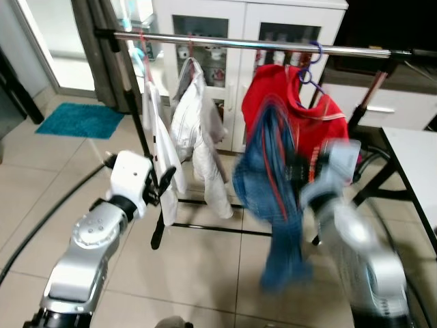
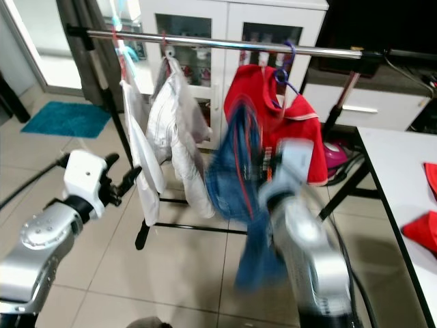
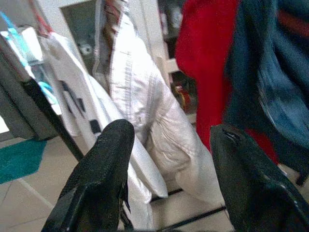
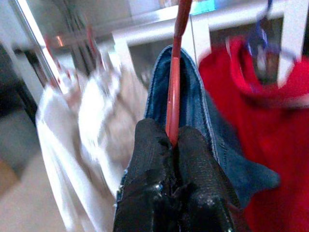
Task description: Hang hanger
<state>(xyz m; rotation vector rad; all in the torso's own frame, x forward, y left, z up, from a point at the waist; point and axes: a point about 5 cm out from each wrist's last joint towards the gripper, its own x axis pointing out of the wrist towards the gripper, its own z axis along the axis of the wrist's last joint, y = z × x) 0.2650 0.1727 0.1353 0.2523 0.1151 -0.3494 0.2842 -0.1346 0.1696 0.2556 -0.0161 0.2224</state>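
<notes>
A silver clothes rail (image 1: 239,44) runs across the top of the scene. My right gripper (image 4: 173,140) is shut on a red hanger (image 4: 175,72) with blue jeans (image 1: 266,184) draped over it. The blurred jeans are held up below the rail, in front of a red shirt (image 1: 307,116) that hangs from a purple hanger (image 1: 311,65). Two white garments (image 1: 198,123) hang on the rail to the left. My left gripper (image 1: 166,179) stands open and holds nothing, low beside the leftmost white garment (image 1: 158,137).
The rack's black legs and base bar (image 1: 205,229) stand on the tiled floor. A white table (image 1: 416,157) with red cloth (image 2: 423,229) is at the right. White cabinets (image 1: 239,14) stand behind the rail. A teal mat (image 1: 78,119) lies far left.
</notes>
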